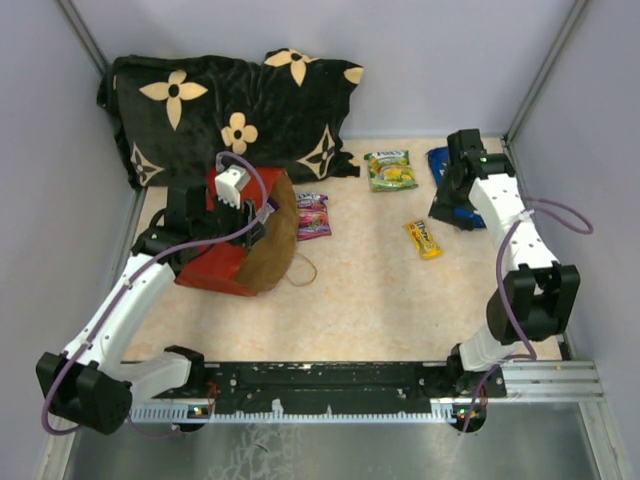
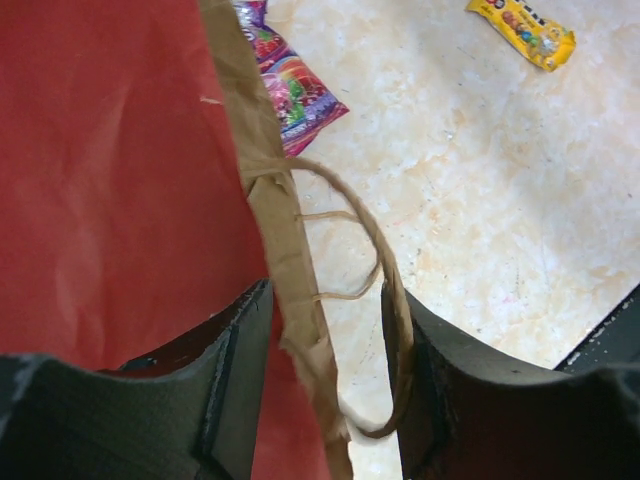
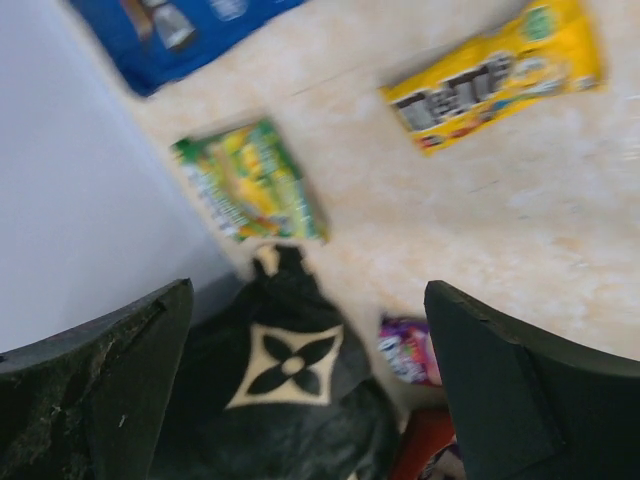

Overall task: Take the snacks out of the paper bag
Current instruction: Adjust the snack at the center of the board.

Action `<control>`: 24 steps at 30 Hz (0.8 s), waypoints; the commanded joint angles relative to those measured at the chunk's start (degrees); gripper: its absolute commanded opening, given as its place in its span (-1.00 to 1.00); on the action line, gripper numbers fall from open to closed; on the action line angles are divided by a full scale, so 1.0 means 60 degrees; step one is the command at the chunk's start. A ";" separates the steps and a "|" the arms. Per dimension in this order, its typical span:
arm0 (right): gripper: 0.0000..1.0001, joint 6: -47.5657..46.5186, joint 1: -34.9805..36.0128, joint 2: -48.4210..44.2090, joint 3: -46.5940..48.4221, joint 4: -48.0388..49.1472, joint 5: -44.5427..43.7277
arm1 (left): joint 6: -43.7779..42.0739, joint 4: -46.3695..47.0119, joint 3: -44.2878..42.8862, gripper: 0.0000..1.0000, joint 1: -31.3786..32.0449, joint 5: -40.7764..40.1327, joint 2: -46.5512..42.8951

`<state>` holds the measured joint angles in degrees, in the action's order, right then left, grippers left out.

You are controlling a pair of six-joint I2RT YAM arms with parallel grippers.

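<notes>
The red paper bag [image 1: 222, 255] lies on its side at the left, its brown mouth [image 1: 272, 240] facing right. My left gripper [image 1: 250, 215] [image 2: 325, 300] is open, straddling the bag's torn rim [image 2: 290, 270]; one finger lies on the red outside and the cord handle [image 2: 370, 230] rests against the other. On the table lie a purple pouch [image 1: 312, 215] [image 2: 290, 90], a green pouch [image 1: 390, 170] [image 3: 250, 180], a yellow M&M's packet [image 1: 423, 238] [image 3: 490, 80] and a blue chip bag [image 1: 438, 163] [image 3: 170, 30]. My right gripper [image 1: 452, 200] [image 3: 308, 295] hangs open and empty over the blue bag. The bag's inside is hidden.
A black flower-patterned pillow [image 1: 230, 110] fills the back left, right behind the bag. Grey walls close in the table on the left, back and right. The right wrist view is blurred.
</notes>
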<state>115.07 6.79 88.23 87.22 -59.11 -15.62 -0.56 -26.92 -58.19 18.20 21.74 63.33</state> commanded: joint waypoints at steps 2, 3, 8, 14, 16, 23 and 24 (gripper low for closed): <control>0.93 0.2983 -0.0093 0.0688 -0.0642 -0.1851 0.1035 | 0.0133 0.0288 -0.0206 0.08 0.0523 0.0355 0.0267; 0.89 0.3223 -0.0091 0.0828 -0.0616 -0.2030 0.1105 | 0.0153 0.0299 -0.0204 0.08 0.0647 0.0348 0.0403; 0.80 0.3889 -0.0091 0.1656 -0.0915 -0.1764 0.1353 | 0.0139 0.0180 -0.0129 0.07 0.1447 0.0183 0.1140; 0.49 0.4534 -0.0086 0.1949 -0.1832 -0.0811 0.1078 | 0.0049 0.0327 0.0211 0.07 0.2087 -0.0749 0.1209; 0.45 0.4641 -0.0091 0.2107 -0.1786 -0.0777 0.0862 | 0.0021 0.0329 0.0248 0.07 0.2202 -0.0886 0.1303; 0.44 0.4908 -0.0086 0.2530 -0.2013 -0.0357 0.0502 | -0.0009 0.0269 0.0161 0.07 0.2361 -0.0944 0.1528; 0.44 0.4919 -0.0078 0.2587 -0.1998 -0.0303 0.0421 | -0.0008 0.0268 0.0163 0.07 0.2366 -0.0942 0.1526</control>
<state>118.30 6.22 102.56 75.59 -62.85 -9.37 0.12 -25.89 -57.25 31.81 16.93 72.03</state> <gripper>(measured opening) 0.725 0.536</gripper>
